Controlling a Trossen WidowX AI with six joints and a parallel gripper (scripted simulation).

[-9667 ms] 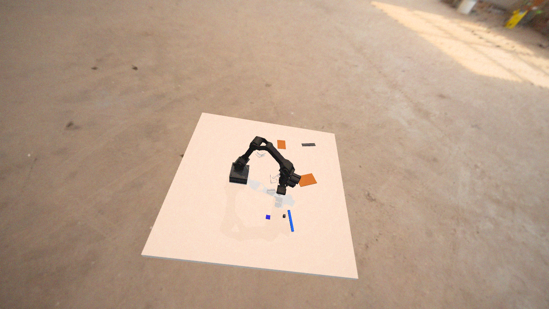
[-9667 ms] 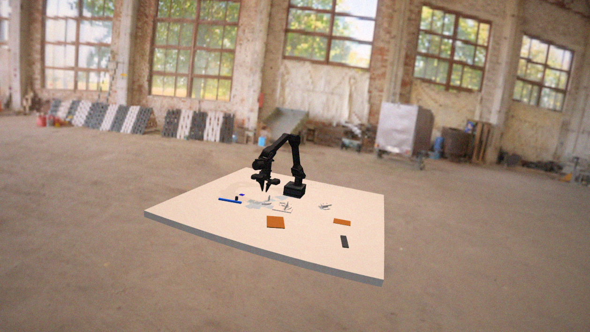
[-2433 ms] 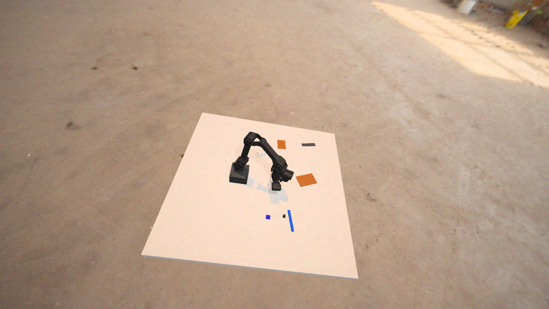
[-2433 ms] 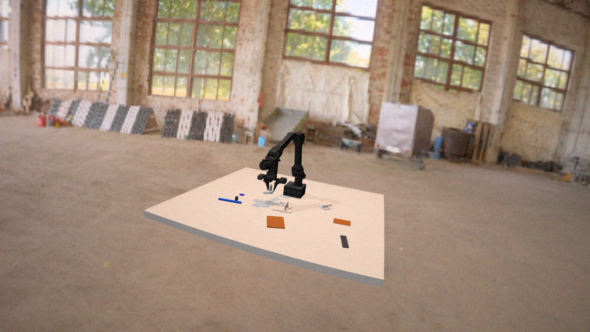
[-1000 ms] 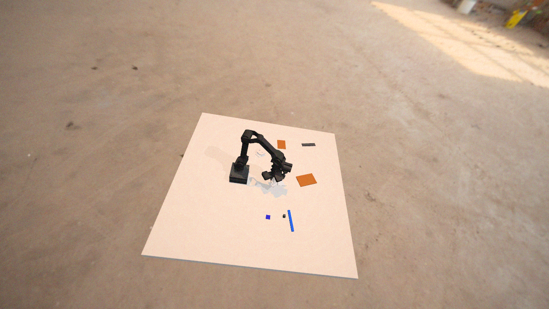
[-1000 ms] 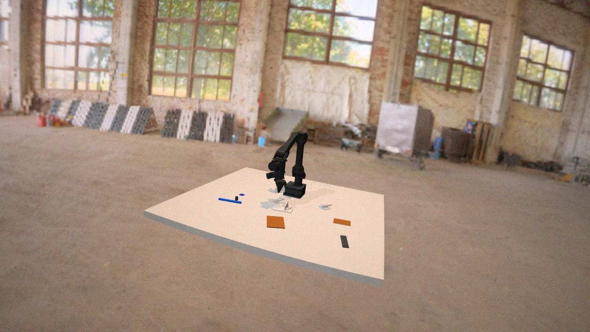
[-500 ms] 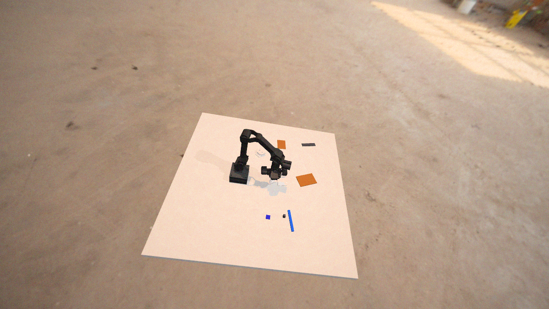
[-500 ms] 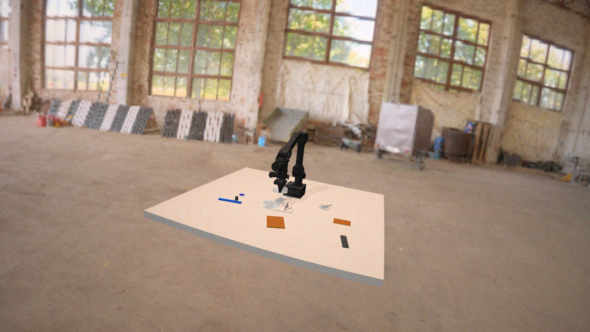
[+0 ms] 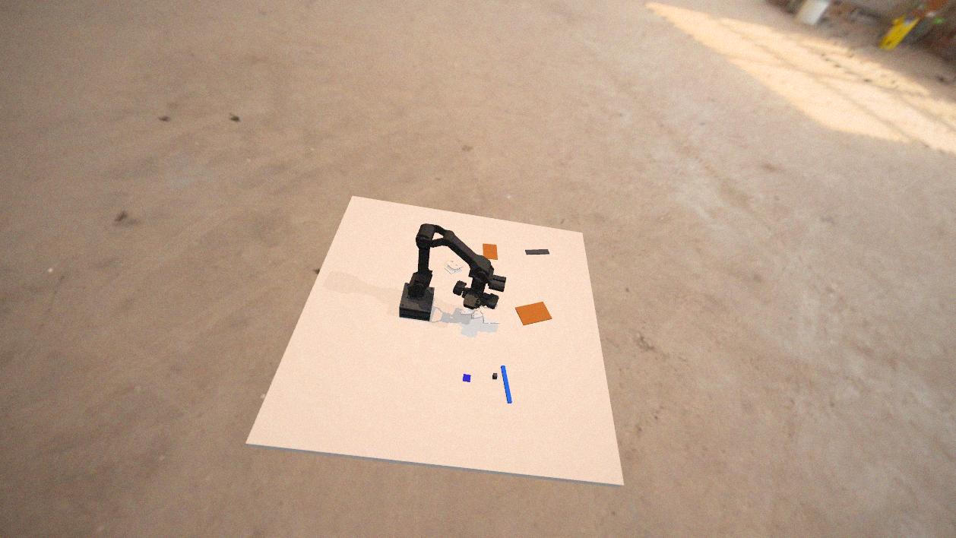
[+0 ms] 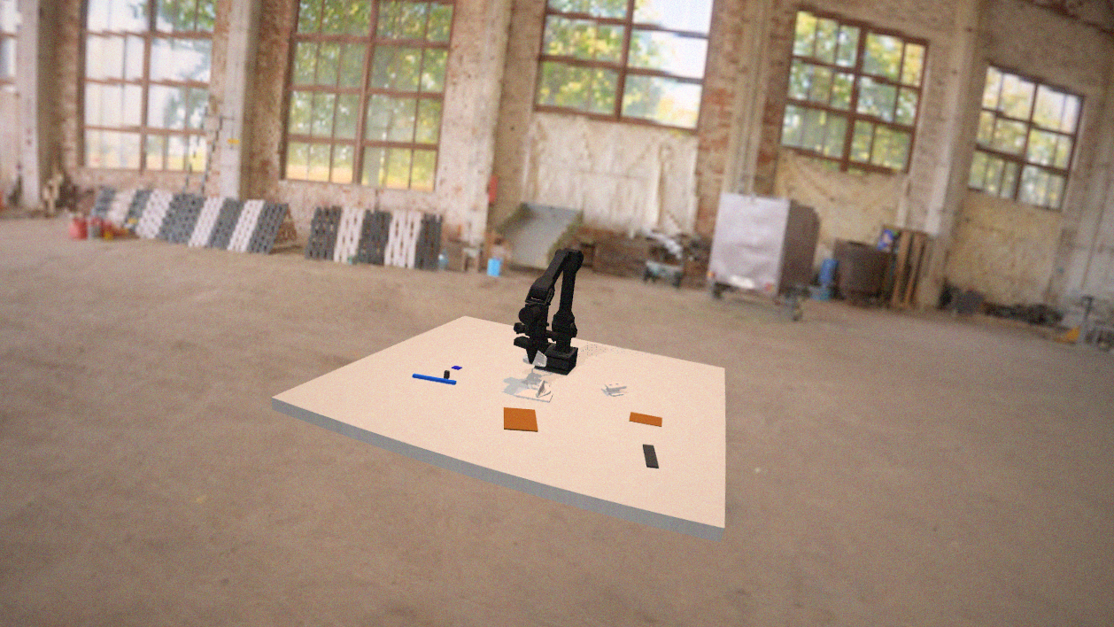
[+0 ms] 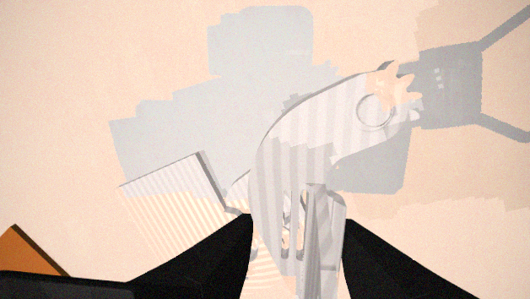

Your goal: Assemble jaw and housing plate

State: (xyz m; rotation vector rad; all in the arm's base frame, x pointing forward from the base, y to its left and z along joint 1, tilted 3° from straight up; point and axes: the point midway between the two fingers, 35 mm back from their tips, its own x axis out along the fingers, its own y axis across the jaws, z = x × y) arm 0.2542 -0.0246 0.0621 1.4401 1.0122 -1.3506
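My gripper (image 10: 534, 360) (image 11: 295, 226) is shut on a loose white jaw (image 10: 540, 359) (image 11: 291, 139). In the wrist view its toothed end and round hole reach up and right. The white base (image 11: 162, 182) (image 10: 544, 398) lies on the table below, its flat handle part showing left of the held jaw. The other jaw (image 10: 543, 389) stands at the base in the exterior view; the held jaw hides it and the pins in the wrist view. The held jaw is above the base, not seated. The white housing plate (image 9: 453, 267) (image 10: 614, 389) lies apart, with its stubs hard to make out.
A large orange plate (image 9: 533, 313) (image 10: 520, 419) (image 11: 29, 255) lies beyond the base. A smaller orange plate (image 9: 490, 251) (image 10: 645, 419) and dark bar (image 9: 536, 251) (image 10: 650, 456) lie farther off. A blue rod (image 9: 506, 384), small black block (image 9: 495, 375) and blue square (image 9: 466, 378) lie on the other side.
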